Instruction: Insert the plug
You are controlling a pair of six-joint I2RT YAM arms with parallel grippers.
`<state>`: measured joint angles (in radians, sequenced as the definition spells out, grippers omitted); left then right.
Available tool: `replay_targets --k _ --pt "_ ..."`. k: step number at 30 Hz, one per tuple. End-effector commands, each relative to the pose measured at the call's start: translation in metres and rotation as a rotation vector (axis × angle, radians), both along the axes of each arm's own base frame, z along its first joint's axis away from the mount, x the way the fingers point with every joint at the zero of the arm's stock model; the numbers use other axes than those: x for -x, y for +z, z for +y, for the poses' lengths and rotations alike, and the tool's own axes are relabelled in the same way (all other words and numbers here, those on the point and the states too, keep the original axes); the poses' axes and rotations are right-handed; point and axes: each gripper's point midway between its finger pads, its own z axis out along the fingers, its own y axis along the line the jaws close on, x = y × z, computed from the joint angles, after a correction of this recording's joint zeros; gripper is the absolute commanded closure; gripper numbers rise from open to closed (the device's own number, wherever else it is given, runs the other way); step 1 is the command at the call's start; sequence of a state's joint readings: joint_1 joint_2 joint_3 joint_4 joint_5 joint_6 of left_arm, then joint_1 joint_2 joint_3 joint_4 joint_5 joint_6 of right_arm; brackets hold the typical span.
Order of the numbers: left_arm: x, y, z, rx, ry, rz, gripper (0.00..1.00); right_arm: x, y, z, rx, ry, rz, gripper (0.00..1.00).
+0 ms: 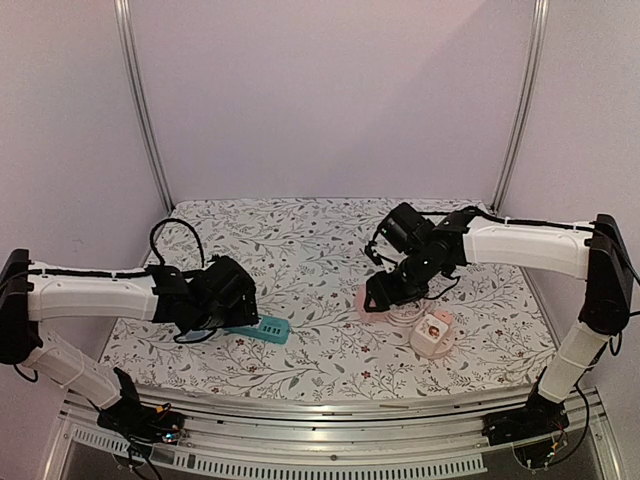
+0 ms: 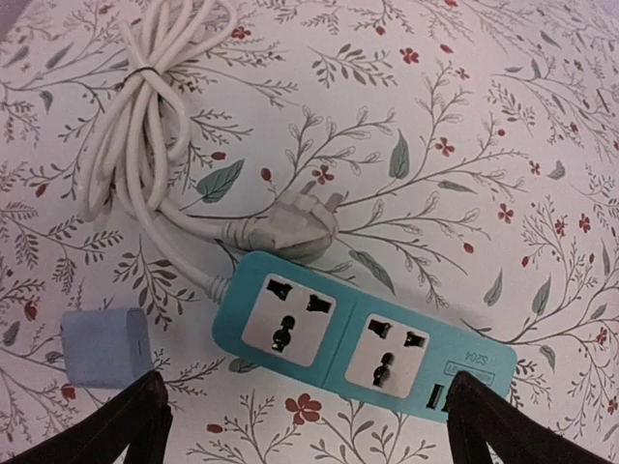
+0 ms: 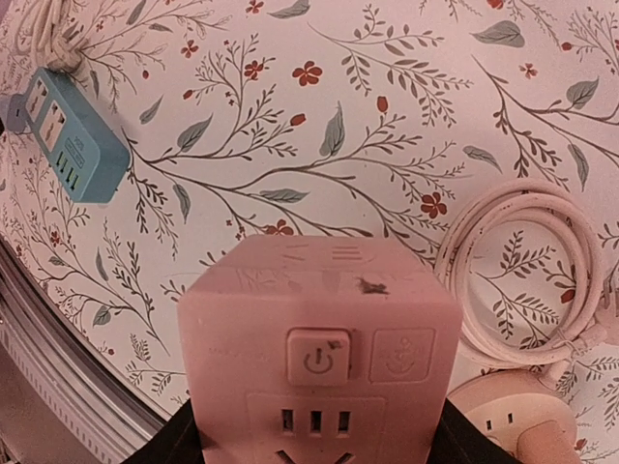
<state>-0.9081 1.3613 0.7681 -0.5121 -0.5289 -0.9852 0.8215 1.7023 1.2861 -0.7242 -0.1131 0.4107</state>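
Foreground: pink cube socket (image 3: 314, 338) (teal power strip (image 3: 73, 135) upper left).

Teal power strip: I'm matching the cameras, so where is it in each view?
Top external: teal power strip lower left of centre.
Left wrist: strip bottom centre, sockets up.
Right wrist: strip upper left corner.
Shared landmark: the floral tablecloth.

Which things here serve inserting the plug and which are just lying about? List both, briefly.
Job, likely:
- teal plastic two-socket power strip
- pink plastic cube socket block, gripped by right end effector
- coiled pink cable beside it

Lying about, likely:
- small pale blue plastic cube
- bundled white cord and white three-pin plug
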Motion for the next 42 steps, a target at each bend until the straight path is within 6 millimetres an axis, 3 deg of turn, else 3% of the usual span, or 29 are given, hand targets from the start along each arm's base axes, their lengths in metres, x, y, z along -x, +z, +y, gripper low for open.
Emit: replay_targets --k 1,11,16,24,39,42 --pt "0.003 -0.004 0.035 0.031 0.314 0.033 0.01 -0.005 0.016 -0.002 -0.037 -0.006 -0.049 1.00" --pt "-0.014 -0.018 -0.002 0.185 0.467 0.163 0.01 -0.001 0.022 -0.002 -0.064 -0.001 -0.055 1.00" --pt "-0.014 -0.026 -0.010 0.187 0.566 0.245 0.01 0.000 0.021 -0.001 -0.069 0.006 -0.050 1.00" --pt "-0.009 -0.050 -0.010 0.152 0.631 0.332 0.05 0.000 0.022 -0.004 -0.064 -0.001 -0.063 1.00" --pt "-0.025 -0.064 -0.014 0.099 0.598 0.331 0.15 -0.001 0.018 -0.003 -0.059 0.007 -0.055 1.00" --pt "-0.029 -0.067 -0.017 0.100 0.578 0.328 0.25 -0.001 0.017 -0.002 -0.057 0.009 -0.055 1.00"
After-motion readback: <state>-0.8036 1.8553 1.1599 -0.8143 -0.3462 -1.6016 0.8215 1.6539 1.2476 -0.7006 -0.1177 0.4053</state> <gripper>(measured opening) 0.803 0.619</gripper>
